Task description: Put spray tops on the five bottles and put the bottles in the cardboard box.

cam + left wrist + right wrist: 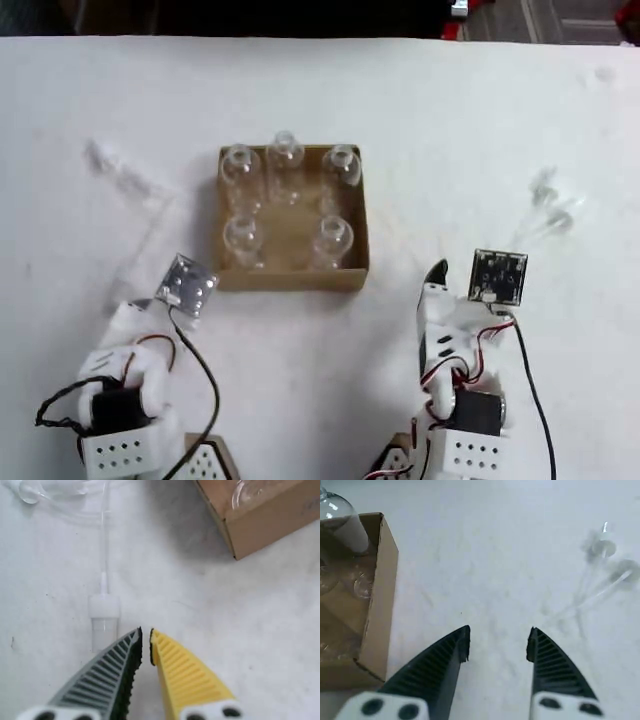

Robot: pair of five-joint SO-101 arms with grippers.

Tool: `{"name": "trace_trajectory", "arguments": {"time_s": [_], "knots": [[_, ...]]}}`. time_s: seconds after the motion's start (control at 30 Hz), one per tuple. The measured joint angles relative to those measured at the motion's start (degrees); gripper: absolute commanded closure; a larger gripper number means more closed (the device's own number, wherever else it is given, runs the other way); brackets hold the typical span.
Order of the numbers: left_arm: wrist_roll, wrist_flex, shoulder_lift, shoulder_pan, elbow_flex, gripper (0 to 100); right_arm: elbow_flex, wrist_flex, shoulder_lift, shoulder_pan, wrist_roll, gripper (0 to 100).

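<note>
High view: five bottles (285, 160) stand in the box (292, 280), seemingly uncapped, so capping comes first.

Left wrist view: the left gripper (146, 632), nearly closed and empty, has one spray top (104, 612) just beyond its tips and must open to take it.

Right wrist view: the right gripper (497, 642) is parted and empty, with at least two spray tops (607, 565) well ahead.

I can make out no lettering, number, label or sign from here, neither on the cardboard box (290, 278) nor on the bottles (285, 165) standing in it.
</note>
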Motion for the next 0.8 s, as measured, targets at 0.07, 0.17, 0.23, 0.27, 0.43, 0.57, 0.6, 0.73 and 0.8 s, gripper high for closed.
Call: {"name": "trace_trajectory", "arguments": {"time_s": [0.07,0.17,0.23,0.27,0.43,0.57,0.6,0.73,0.8], "knots": [[0.0,0.0,0.0,0.0,0.0,96,0.0,0.0,0.0,0.0,0.0,83.4],[0.0,0.0,0.0,0.0,0.0,96,0.0,0.0,0.0,0.0,0.0,83.4],[0.0,0.0,0.0,0.0,0.0,96,0.0,0.0,0.0,0.0,0.0,83.4],[0.0,0.0,0.0,0.0,0.0,96,0.0,0.0,0.0,0.0,0.0,83.4],[0.0,1.1,0.0,-3.5,-4.2,96,0.0,0.0,0.0,0.0,0.0,83.3],[0.0,5.1,0.0,-9.0,-17.4,96,0.0,0.0,0.0,0.0,0.0,83.3],[0.0,6.2,0.0,-9.5,-21.2,96,0.0,0.0,0.0,0.0,0.0,83.3],[0.0,8.2,-0.9,-9.8,-33.4,96,0.0,0.0,0.0,0.0,0.0,83.3],[0.0,8.2,-0.9,-10.1,-36.7,96,0.0,0.0,0.0,0.0,0.0,83.3]]}}
